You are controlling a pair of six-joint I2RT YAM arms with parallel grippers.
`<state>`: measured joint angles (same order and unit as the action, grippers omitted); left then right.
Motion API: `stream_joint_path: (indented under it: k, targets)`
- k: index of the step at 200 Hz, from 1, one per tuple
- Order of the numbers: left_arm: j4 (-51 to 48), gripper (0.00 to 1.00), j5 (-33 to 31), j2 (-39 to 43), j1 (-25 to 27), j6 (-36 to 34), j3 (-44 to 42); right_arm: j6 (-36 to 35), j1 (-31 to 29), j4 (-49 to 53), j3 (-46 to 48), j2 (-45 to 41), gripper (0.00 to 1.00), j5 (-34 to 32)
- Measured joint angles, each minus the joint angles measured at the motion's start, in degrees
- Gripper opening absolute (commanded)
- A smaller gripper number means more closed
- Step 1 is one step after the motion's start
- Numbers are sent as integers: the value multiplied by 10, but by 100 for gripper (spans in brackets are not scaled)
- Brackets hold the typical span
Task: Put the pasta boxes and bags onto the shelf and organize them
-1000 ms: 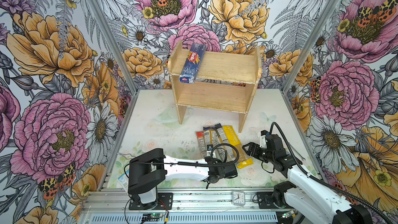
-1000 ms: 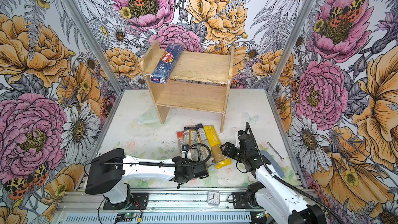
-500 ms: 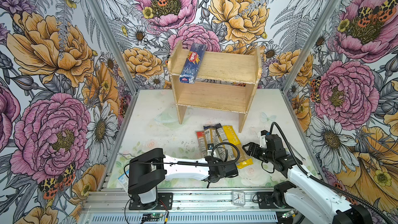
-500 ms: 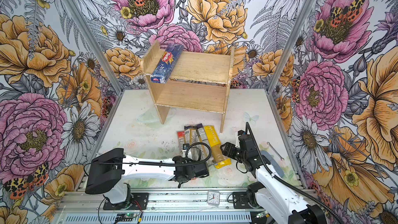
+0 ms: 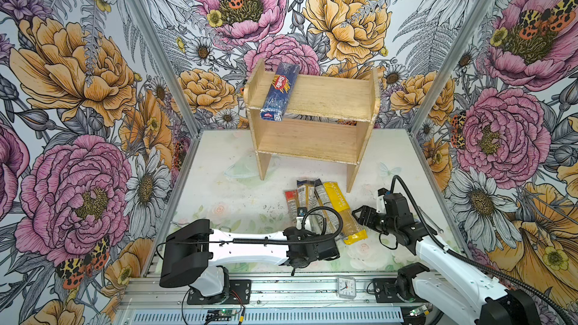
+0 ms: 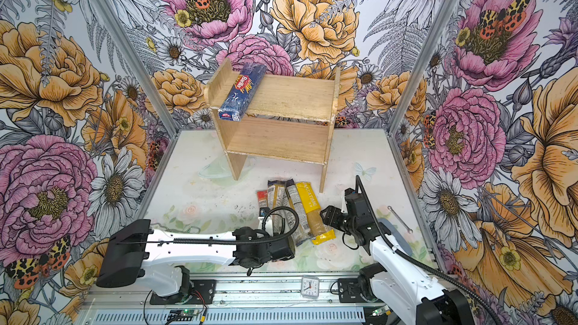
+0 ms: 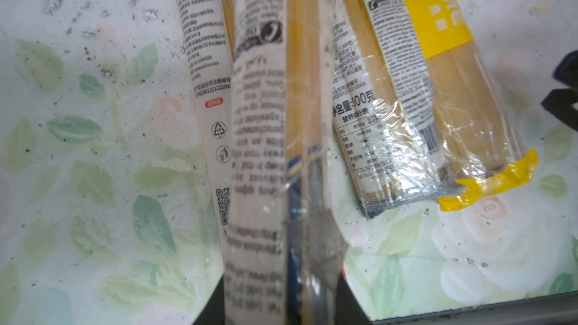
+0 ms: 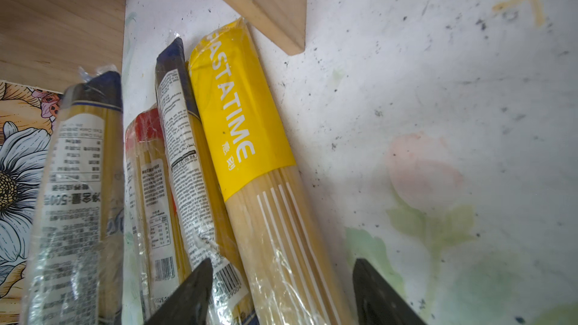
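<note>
Looking left to right: floral wallpaper walls [image 5: 78, 89] box in a pale table [image 5: 219, 189] with a faded flower print and dark specks. The wooden shelf [image 5: 331, 95] stands at the back, with the dark blue Barilla pack [image 5: 279, 92] lying across the left end of its top tier. On the table in front lie the red-ended pack [image 5: 291, 201], second clear pack [image 5: 322, 201] and yellow pack [image 5: 342, 211], side by side. The left gripper [image 7: 283, 304] is clamped tight on the first clear pack's near end. The right gripper [image 8: 281, 293] has its jaws apart, above the table beside the yellow pack. Can't tell if it touches.
</note>
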<state>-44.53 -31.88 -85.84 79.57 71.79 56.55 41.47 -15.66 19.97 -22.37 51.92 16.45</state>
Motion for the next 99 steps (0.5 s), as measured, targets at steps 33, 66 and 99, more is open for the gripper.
stream_joint_path:
  k: [33,66,99]
  targets:
    - [-5,0,-27,43,9,-34,0,-4,0,0,-15,31,72,-4]
    - [-11,0,-50,88,25,-78,1,-6,-2,0,-31,76,72,-12]
    - [-18,0,-71,141,48,-126,11,-8,-14,0,-40,103,72,-23]
